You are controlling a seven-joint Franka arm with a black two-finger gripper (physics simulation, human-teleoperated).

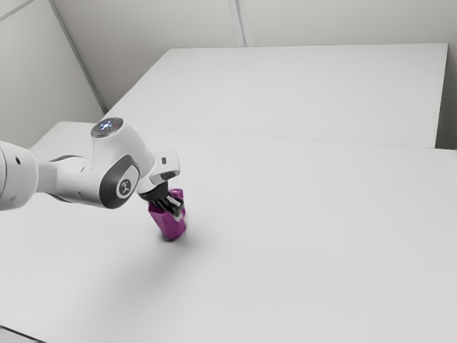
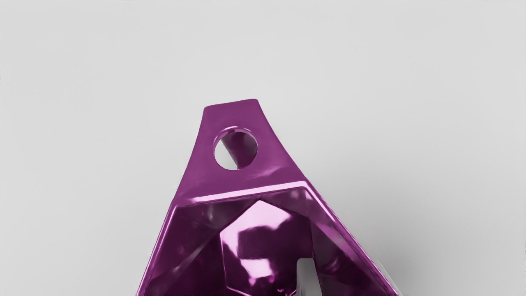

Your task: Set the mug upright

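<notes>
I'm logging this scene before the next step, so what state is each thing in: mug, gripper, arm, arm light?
Mug: mouth facing up; any slight lean, or whether the base touches the table, is unclear.
Gripper: at the mug, partly inside its mouth; grip unclear.
Arm: bent, reaching to the mug.
Arm light: lit, bluish.

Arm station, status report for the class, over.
Gripper at mug, reaching partly inside. Mug mouth up, roughly upright; firm footing unconfirmed. Possible snag: gripper catching the rim.

Gripper (image 1: 176, 208) at the mug's (image 1: 171, 226) rim, above the table (image 1: 321, 250)
</notes>
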